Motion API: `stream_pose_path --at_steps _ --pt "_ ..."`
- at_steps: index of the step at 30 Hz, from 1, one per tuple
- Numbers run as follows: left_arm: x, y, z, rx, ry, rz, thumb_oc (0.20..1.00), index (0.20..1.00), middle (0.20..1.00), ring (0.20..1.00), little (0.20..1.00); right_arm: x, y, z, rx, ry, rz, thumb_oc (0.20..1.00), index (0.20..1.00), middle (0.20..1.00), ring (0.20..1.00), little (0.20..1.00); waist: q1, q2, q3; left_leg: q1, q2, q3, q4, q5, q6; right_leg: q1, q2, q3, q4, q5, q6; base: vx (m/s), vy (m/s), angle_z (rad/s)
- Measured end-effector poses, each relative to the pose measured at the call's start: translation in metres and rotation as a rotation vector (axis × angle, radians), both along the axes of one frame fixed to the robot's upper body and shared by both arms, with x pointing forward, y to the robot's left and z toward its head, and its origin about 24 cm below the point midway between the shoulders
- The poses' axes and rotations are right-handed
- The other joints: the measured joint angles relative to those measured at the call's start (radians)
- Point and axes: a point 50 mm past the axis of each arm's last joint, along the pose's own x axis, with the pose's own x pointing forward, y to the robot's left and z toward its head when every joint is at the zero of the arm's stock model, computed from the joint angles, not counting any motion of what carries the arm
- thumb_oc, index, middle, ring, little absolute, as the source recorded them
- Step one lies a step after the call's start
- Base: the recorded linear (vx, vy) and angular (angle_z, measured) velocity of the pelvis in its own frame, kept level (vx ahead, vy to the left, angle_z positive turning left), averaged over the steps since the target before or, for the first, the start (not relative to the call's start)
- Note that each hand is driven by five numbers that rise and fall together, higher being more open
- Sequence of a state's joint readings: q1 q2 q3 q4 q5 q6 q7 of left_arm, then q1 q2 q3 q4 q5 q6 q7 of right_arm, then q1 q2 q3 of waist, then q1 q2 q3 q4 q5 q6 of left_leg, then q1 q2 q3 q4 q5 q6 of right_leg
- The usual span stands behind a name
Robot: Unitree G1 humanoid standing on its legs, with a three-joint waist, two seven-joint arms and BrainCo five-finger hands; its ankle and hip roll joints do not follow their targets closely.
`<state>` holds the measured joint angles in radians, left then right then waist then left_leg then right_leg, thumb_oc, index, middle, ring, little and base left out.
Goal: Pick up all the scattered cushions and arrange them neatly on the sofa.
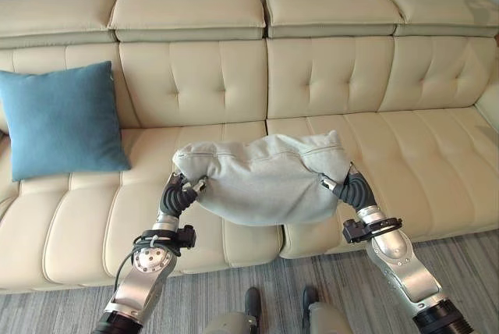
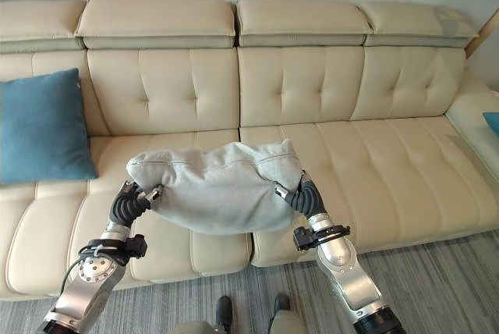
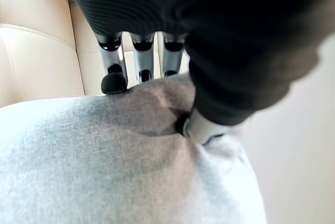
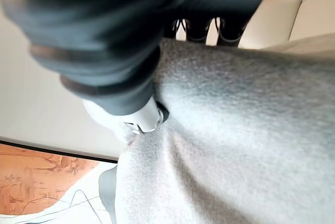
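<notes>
A light grey cushion (image 1: 265, 178) hangs, sagging in the middle, above the front of the sofa's middle seats. My left hand (image 1: 181, 193) grips its left end and my right hand (image 1: 348, 187) grips its right end. In the left wrist view the fingers (image 3: 112, 75) lie over the grey cushion (image 3: 104, 171) while the thumb (image 3: 201, 127) digs into the fabric. The right wrist view shows the same pinch on the grey cushion (image 4: 246, 140). A blue cushion (image 1: 62, 119) stands upright against the sofa's backrest at the far left.
The cream leather sofa (image 1: 405, 154) spans the whole width, and its right seats are bare. Grey striped carpet (image 1: 468, 264) lies in front of it. A bit of something blue (image 2: 492, 122) shows on the sofa's right end.
</notes>
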<state>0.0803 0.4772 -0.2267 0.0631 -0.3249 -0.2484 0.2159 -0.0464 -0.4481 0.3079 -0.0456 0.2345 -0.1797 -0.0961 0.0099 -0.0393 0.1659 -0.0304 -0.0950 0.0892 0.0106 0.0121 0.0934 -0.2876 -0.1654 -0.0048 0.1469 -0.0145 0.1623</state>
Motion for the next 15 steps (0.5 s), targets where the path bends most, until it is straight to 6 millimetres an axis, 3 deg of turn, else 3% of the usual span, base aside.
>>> stream_pose_path --at_steps 3,5,6,9,13,15 --pt "0.0 -0.001 -0.006 -0.015 0.02 0.011 0.2 0.2 0.2 0.2 0.2 0.0 0.0 -0.002 -0.004 0.011 0.005 0.2 0.2 0.2 0.2 0.2 -0.003 -0.006 0.005 0.003 -0.002 -0.033 0.001 -0.01 -0.013 -0.005 0.002 0.002 -0.072 0.082 -0.001 0.15 -0.19 0.29" --pt "-0.003 -0.003 -0.011 -0.011 0.044 -0.001 0.2 0.2 0.2 0.2 0.2 -0.004 -0.005 -0.013 -0.009 0.058 -0.013 0.2 0.2 0.2 0.2 0.2 -0.012 -0.027 0.003 0.033 -0.011 -0.084 0.01 -0.014 -0.032 0.111 -0.002 0.003 -0.093 0.098 -0.023 0.16 -0.223 0.64" --pt "-0.004 -0.005 -0.013 -0.022 0.051 0.002 0.2 0.2 0.2 0.2 0.2 -0.003 -0.007 -0.014 -0.02 0.068 -0.013 0.2 0.2 0.2 0.2 0.2 -0.007 -0.025 0.003 0.04 0.004 -0.098 0.017 -0.024 -0.055 0.14 0.011 -0.001 -0.122 0.161 -0.047 0.18 -0.199 0.55" --pt "-0.006 -0.005 -0.015 -0.036 0.054 0.013 0.2 0.2 0.2 0.2 0.2 -0.002 -0.007 -0.013 -0.029 0.065 -0.004 0.2 0.2 0.2 0.2 0.2 0.002 -0.002 0.003 0.05 0.077 -0.124 0.0 -0.025 -0.098 0.184 0.08 -0.056 -0.182 0.18 -0.088 0.14 -0.156 0.25" --pt "0.001 -0.009 -0.008 -0.034 0.02 0.016 0.2 0.2 0.2 0.2 0.2 0.009 -0.006 0.002 -0.042 0.007 0.005 0.2 0.2 0.2 0.2 0.2 -0.007 0.013 0.003 0.049 0.122 -0.136 -0.007 -0.022 -0.118 0.206 0.124 -0.082 -0.216 0.177 -0.117 0.07 -0.066 0.11" --pt "0.015 -0.014 0.002 -0.037 -0.033 0.043 0.2 0.2 0.2 0.2 0.2 0.023 -0.004 0.018 -0.042 -0.055 -0.003 0.2 0.2 0.2 0.2 0.2 -0.017 0.027 0.001 0.05 0.141 -0.137 -0.023 -0.013 -0.132 0.206 0.14 -0.091 -0.226 0.181 -0.127 0.09 -0.052 0.06"
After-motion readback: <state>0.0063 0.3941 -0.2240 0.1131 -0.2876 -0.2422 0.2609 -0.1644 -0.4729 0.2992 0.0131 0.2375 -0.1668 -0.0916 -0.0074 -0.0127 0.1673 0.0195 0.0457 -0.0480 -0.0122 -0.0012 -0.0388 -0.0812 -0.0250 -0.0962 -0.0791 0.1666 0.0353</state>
